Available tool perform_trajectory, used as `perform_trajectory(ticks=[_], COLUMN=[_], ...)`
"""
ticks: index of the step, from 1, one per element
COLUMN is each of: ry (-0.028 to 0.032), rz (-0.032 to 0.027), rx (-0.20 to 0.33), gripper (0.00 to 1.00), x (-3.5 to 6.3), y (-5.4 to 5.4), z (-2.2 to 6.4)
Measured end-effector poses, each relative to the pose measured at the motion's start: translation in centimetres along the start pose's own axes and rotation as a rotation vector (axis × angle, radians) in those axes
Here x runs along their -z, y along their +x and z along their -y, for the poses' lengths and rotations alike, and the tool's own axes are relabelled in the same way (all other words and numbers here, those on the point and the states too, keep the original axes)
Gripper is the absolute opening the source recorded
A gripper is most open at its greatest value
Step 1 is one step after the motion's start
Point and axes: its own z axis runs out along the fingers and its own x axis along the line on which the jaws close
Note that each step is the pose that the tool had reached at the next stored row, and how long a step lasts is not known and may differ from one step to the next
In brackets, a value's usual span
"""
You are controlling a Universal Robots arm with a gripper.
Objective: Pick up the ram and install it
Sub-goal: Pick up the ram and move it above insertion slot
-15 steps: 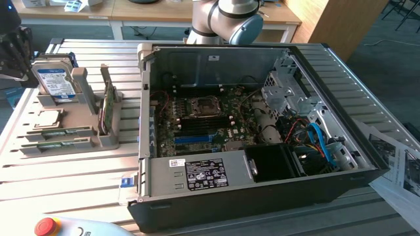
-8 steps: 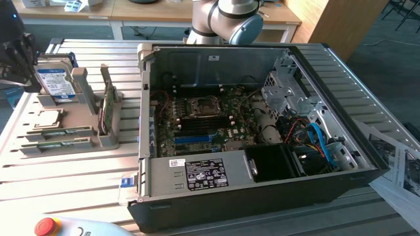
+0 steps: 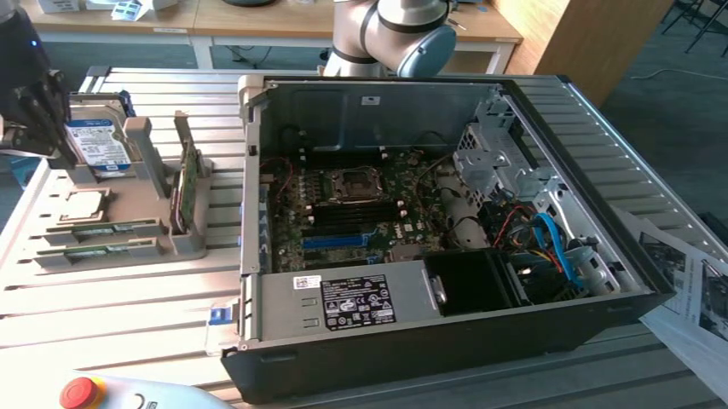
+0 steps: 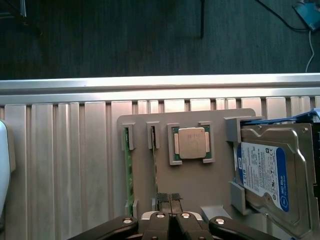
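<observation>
Gripper (image 4: 169,199) closed tight and empty, near the ram (image 4: 154,167) standing on edge in its grey holder (image 4: 200,185); a sound grasp requires parting and centring squarely across that thin board.

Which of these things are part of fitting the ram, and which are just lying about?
For the job:
hand, shut
ram stick nearest it
open computer

Lying about:
processor chip
hard drive
red button
papers
</observation>
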Motion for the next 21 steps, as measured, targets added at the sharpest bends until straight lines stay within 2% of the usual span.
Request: perform_trajectory(ticks=[5, 13, 21], ry=[0.0000, 0.0001, 0.0000], rz=[-0.0001, 0.0000, 0.0000], rx=[0.000, 0.000, 0.000], gripper=[0.11, 0.11, 0.11], x=[-0.62, -0.63, -0.60], y=[0.01, 0.07, 0.93], z=[0.01, 0.01, 0.05])
